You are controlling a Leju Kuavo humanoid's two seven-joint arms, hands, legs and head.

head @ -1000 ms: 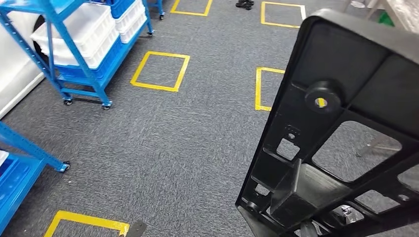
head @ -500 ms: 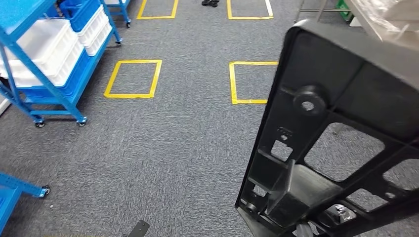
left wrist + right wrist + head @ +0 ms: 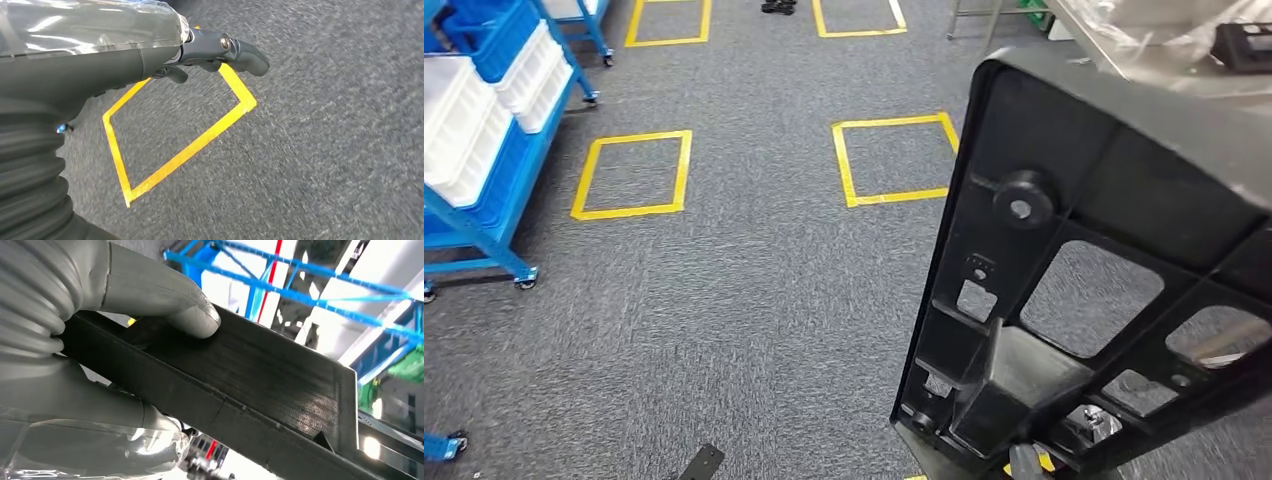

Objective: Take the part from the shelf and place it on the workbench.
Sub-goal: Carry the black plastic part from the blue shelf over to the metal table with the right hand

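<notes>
From the head view, the black part stands upright and slightly tilted at the right, carried clear of the grey carpet floor. Behind its upper edge lies the tabletop, under clear plastic wrap, with a small dark object on it. Yellow tape squares mark the floor, and a blue shelf with white bins stands far left. The step in hand looks like the carry to the tabletop, and it would go best if the part rises above the tabletop's near edge before it moves in and lands clear of the dark object.

In the left wrist view, the left robot hand hangs over the floor holding nothing; whether its fingers are apart or curled I cannot tell.

In the right wrist view, the right robot hand is clamped on the part's flat edge, thumb pressed on top. The hold is near one end, so a slow, level carry should limit swing.
</notes>
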